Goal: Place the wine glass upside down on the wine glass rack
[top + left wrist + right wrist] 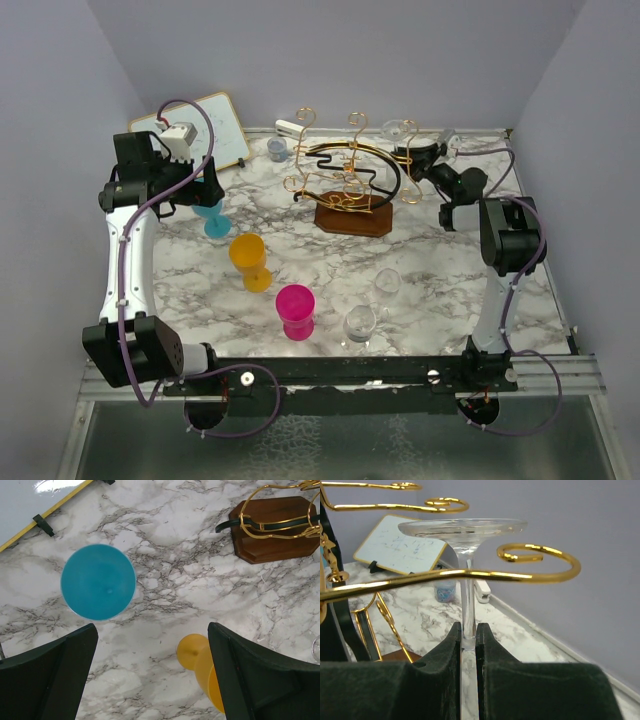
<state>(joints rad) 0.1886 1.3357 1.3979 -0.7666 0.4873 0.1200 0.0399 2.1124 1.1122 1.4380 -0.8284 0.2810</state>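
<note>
My right gripper (468, 635) is shut on the stem of a clear wine glass (466, 595), which it holds upside down with the round foot (462, 527) on top. A gold arm of the wine glass rack (470, 572) crosses in front of the stem just below the foot, ending in a curled tip (540, 560). From the top view the rack (345, 175) stands on its brown base (352, 218) at the back, and my right gripper (408, 152) is at its right side with the glass (397, 130). My left gripper (205, 190) is open and empty above a blue glass (98, 581).
A yellow glass (250, 262), a pink cup (296, 311) and two clear glasses (360, 325) (387, 283) stand on the marble table. A whiteboard (215, 125), a small blue cup (277, 150) and a white stapler (290, 128) are at the back.
</note>
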